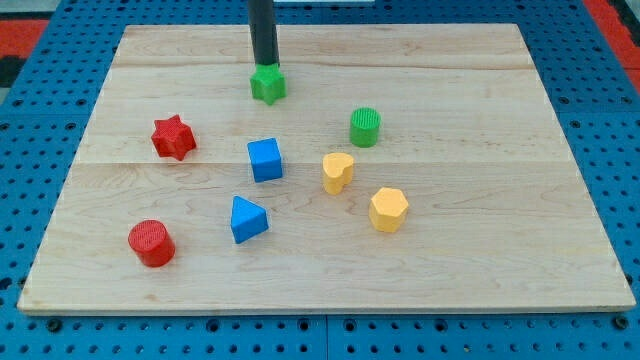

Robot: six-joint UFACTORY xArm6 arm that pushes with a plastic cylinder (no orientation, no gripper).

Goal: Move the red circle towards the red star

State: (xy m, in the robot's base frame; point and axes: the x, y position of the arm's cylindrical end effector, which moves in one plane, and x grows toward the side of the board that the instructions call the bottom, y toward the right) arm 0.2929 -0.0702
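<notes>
- Wooden board (560,250) bears all eight blocks; it lies on a blue perforated base (30,60); none of the blocks sits inside anything.
- My tip (265,66) stands at the view's top, touching the top edge of the green star (268,85); the rod ends plain, with no claw to open or close.
- Red circle (151,243) sits near the view's bottom-left corner, close to the left and bottom edges.
- Red star (173,138) lies above it, near the left edge; bare wood between the two.
- Mid-board: blue cube (265,159); blue triangle (247,219); yellow heart (338,172); yellow hexagon (388,210); green cylinder (365,127).
- The board's right part carries only bare wood.
</notes>
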